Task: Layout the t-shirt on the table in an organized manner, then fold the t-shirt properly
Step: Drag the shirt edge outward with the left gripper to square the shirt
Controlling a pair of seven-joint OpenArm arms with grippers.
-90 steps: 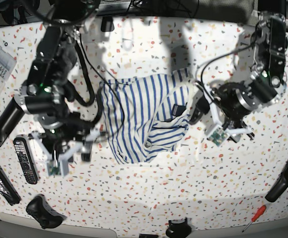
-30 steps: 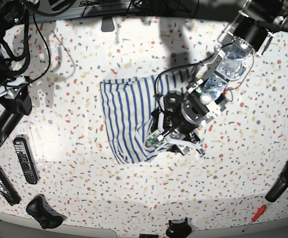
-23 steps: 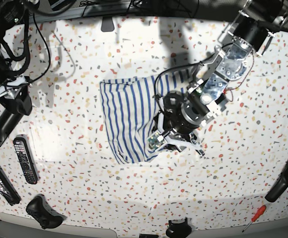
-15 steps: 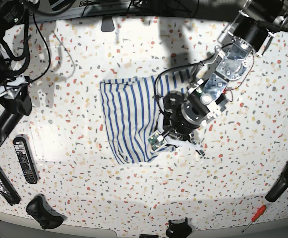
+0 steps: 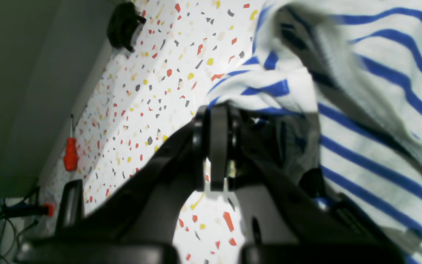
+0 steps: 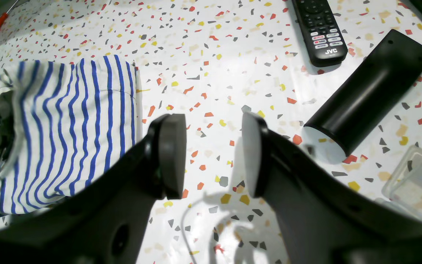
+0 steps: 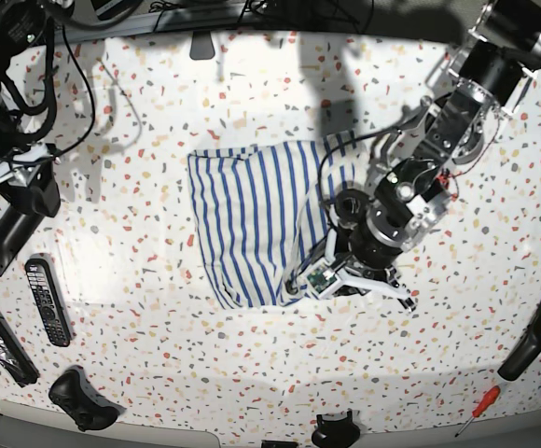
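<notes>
Base view shows the shirt point(image 7: 252, 224) lying bunched and partly doubled over near the middle of the table point(image 7: 159, 355), with the left gripper point(image 7: 338, 278) down at its lower right corner. In the left wrist view the left gripper point(image 5: 214, 146) has its jaws clenched together, and a fold of striped cloth bunches right at the tips, so it looks to be pinching the shirt point(image 5: 361, 110) by an edge. The step in hand, as I judge it, is drawing that corner outward to spread the cloth flat. To do it well, the pull should run low and slow over the table, away from the heap, so the doubled layer peels open instead of dragging the whole shirt along; the pinch should stay on a single edge, not on two layers. The right gripper point(image 6: 211, 157) hangs released and empty over bare table point(image 6: 233, 55), well apart from the shirt point(image 6: 68, 121); it could pin the far side. Only the right wrist view shows the remote point(image 6: 319, 29) and a black bar point(image 6: 368, 91) in detail, and the shirt's neat far edge. Only the left wrist view shows the pinch itself; the base view hides it under the arm.
</notes>
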